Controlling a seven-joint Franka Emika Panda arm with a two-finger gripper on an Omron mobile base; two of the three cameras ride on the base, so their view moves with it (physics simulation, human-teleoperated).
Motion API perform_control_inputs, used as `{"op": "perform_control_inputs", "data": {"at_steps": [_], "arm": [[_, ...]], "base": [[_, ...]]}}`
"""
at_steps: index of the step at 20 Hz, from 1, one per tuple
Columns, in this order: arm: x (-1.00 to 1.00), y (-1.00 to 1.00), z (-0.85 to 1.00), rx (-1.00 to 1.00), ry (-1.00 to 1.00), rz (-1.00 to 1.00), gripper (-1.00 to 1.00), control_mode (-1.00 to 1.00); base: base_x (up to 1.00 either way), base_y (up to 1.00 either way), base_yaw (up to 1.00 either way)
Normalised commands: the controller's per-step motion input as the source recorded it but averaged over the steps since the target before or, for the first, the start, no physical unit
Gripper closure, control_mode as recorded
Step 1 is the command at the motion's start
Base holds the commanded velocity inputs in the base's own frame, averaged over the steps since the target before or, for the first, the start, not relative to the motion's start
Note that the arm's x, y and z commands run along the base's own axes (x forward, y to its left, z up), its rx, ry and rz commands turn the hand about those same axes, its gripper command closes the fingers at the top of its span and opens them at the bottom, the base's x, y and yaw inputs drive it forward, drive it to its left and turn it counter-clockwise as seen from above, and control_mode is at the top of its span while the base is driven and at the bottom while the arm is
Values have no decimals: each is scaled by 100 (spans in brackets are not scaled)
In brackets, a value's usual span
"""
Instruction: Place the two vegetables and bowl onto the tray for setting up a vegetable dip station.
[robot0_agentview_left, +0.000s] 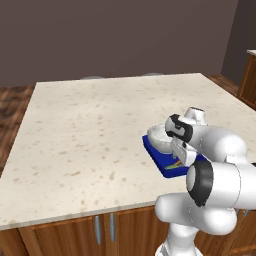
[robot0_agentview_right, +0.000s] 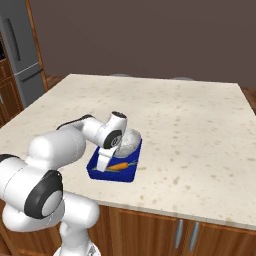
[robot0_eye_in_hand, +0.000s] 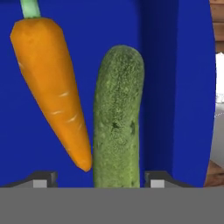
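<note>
The deep blue tray (robot0_eye_in_hand: 159, 65) lies near the counter's front edge (robot0_agentview_right: 112, 176). On it, seen in the hand view, the orange carrot (robot0_eye_in_hand: 52, 83) with its green top lies beside the dark green cucumber (robot0_eye_in_hand: 117, 122), the two almost touching at the carrot's tip. My gripper (robot0_eye_in_hand: 100, 180) hangs just above the tray, open, its fingertips (robot0_eye_in_hand: 43, 180) standing on either side of the cucumber's near end. The speckled whitish bowl (robot0_agentview_right: 131, 140) sits on the tray's far half (robot0_agentview_left: 159, 136). In the right base view, the carrot (robot0_agentview_right: 119, 166) shows next to my hand (robot0_agentview_right: 104, 162).
The tray (robot0_agentview_left: 152, 152) rests on a large pale speckled island counter (robot0_agentview_left: 100, 125) with wooden cabinet doors (robot0_agentview_right: 200, 230) below its front edge. A grey fridge (robot0_agentview_right: 20, 55) stands at the far left. Wooden floor surrounds the island.
</note>
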Motion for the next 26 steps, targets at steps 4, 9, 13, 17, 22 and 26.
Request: {"op": "perform_control_inputs", "data": {"at_steps": [4,9,13,17,22,26], "arm": [[4,8,-18,0,0,-3,-100,-100],[10,1,-28,0,-9,-1,-100,-100],[9,0,-22,0,-14,0,-100,-100],[5,0,-21,0,-16,0,-100,-100],[4,0,-16,0,-15,0,-100,-100],[6,0,-13,0,-14,0,-100,-100]], "base": [[0,0,0],[0,0,0],[0,0,0],[0,0,0],[0,0,0],[0,0,0]]}}
